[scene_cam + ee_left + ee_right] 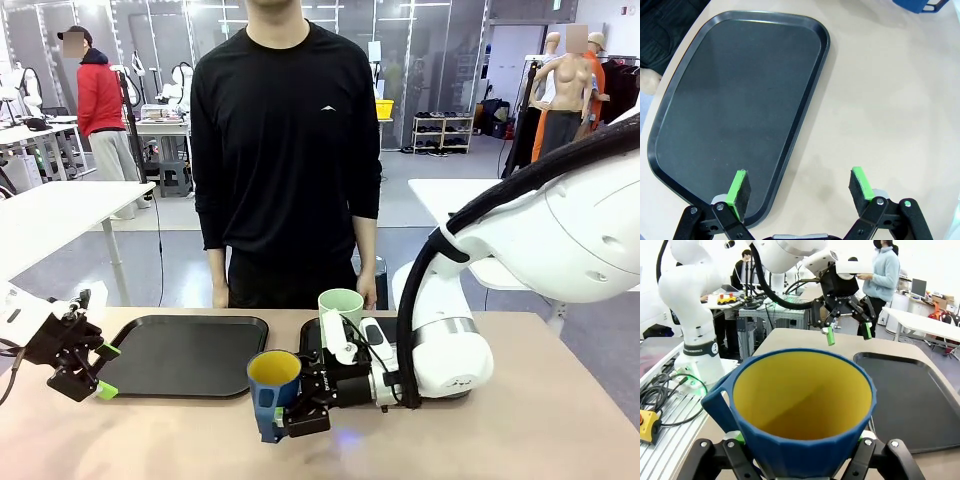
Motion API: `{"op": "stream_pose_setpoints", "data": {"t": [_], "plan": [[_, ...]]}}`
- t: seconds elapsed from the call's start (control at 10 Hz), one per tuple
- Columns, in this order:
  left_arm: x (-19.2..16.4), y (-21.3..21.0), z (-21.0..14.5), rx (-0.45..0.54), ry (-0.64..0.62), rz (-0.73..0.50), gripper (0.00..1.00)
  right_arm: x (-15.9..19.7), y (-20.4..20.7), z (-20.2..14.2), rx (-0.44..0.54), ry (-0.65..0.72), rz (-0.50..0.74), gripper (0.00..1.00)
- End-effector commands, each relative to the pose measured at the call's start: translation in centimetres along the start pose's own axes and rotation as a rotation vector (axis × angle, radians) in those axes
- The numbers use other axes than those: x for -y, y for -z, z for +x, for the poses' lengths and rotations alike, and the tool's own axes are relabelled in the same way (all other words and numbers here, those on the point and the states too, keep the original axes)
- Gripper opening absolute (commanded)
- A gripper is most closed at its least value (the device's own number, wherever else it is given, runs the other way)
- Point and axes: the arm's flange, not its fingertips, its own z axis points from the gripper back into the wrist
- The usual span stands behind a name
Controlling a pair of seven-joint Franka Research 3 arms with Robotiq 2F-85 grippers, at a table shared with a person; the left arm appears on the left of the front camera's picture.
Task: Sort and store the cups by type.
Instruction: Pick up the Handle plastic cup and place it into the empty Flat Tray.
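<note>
The dark blue mug [272,388] with its yellow inside is held upright above the table's front middle, and my right gripper [300,408] is shut on its lower body. In the right wrist view the mug [801,405] sits between my fingers, handle to the picture's left. The pale mint tumbler [340,306] stands upright behind my right wrist. My left gripper [92,370] hangs open at the table's left, and its green pads [738,190] straddle the near rim of a black tray [740,100], holding nothing. A corner of the mug [920,5] shows far off.
The black tray [185,355] lies left of centre with nothing on it. A second dark tray [310,335] is mostly hidden behind my right arm, under the tumbler. A person in black [285,150] stands at the far edge, hands down.
</note>
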Motion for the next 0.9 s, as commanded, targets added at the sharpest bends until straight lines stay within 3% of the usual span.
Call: {"op": "stream_pose_setpoints", "data": {"t": [0.0, 0.5, 0.8], "plan": [[0.0, 0.2, -0.1, -0.001, 0.0, 0.01, 1.0, 0.2, 2.0, 0.4, -0.033, -0.041, -0.075, 0.52], [0.0, 0.2, -0.1, -0.001, 0.0, 0.01, 1.0, 5.4, 9.1, 1.0, 0.006, -0.009, -0.303, 0.52], [0.0, 0.2, -0.1, -0.001, 0.0, 0.01, 1.0, 8.7, 12.6, 0.4, 0.03, 0.002, -0.355, 0.52]]}}
